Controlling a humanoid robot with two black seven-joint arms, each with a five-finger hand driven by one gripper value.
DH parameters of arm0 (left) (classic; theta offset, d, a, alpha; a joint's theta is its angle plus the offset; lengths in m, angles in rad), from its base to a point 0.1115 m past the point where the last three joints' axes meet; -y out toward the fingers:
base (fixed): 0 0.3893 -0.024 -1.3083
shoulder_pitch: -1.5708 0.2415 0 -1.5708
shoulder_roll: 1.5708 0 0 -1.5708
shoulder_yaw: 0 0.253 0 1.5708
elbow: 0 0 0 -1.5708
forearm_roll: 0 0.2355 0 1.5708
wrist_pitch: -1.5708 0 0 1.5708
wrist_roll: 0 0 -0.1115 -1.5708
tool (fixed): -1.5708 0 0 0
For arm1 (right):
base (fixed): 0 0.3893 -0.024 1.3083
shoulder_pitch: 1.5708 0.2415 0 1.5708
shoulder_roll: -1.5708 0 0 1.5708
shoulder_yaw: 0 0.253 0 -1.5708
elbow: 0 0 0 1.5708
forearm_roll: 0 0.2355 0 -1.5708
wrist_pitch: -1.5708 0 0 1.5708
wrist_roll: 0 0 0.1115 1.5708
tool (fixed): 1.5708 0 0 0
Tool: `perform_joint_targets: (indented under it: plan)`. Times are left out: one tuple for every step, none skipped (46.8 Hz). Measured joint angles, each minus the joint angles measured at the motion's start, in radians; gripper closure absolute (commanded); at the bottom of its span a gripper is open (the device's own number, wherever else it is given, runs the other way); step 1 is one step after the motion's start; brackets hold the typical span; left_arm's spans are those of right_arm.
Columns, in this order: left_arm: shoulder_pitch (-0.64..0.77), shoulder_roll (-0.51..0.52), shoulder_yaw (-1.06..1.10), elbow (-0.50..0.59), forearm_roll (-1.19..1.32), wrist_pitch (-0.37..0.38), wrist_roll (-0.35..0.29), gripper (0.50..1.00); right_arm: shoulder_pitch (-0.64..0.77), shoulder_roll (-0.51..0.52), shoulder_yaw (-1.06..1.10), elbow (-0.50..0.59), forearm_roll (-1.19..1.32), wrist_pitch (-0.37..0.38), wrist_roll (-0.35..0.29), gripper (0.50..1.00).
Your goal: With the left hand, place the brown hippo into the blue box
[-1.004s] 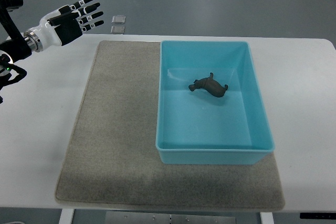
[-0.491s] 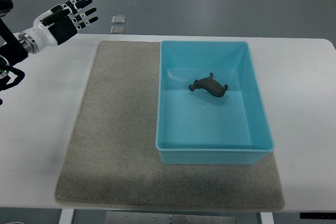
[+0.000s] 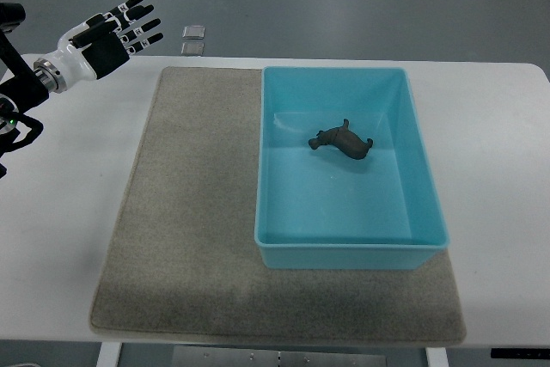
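Note:
The brown hippo [image 3: 343, 141] lies on its side inside the blue box [image 3: 344, 247], in the far half of it. The box stands on the right part of a grey mat [image 3: 189, 212]. My left hand [image 3: 116, 33] is at the far left, above the table's back left corner, well away from the box. Its fingers are spread and hold nothing. The right arm does not show.
The white table [image 3: 498, 169] carries the mat and box. Two small pale tiles [image 3: 194, 39] lie on the floor beyond the table's back edge, near my left hand.
My left hand has barely moved. The hippo and box have not moved.

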Motion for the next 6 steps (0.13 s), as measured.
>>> perform_joint_targets:
  plan:
    - [0.000,0.000,0.000,0.000,0.000,0.000,0.000,0.500,0.000,0.000,0.000,0.000,0.000,0.000,0.000,0.564]
    - [0.000,0.000,-0.001,0.000,0.000,0.000,0.000,0.500,0.000,0.000,0.000,0.001,0.000,0.000,0.000,0.564]
    - [0.000,0.000,-0.001,0.001,0.000,0.000,0.000,0.500,0.000,0.000,0.000,0.001,0.000,0.000,0.000,0.564]
    - [0.000,0.000,-0.001,0.001,0.000,0.000,0.000,0.500,0.000,0.000,-0.001,0.001,0.000,0.000,0.000,0.564]
    - [0.000,0.001,-0.001,0.001,0.000,0.000,0.000,0.500,0.000,0.000,-0.001,0.001,-0.001,0.000,0.000,0.564]
    - [0.000,0.001,-0.001,0.001,0.000,0.000,0.000,0.500,0.000,0.000,-0.001,0.001,-0.001,0.000,0.000,0.564]
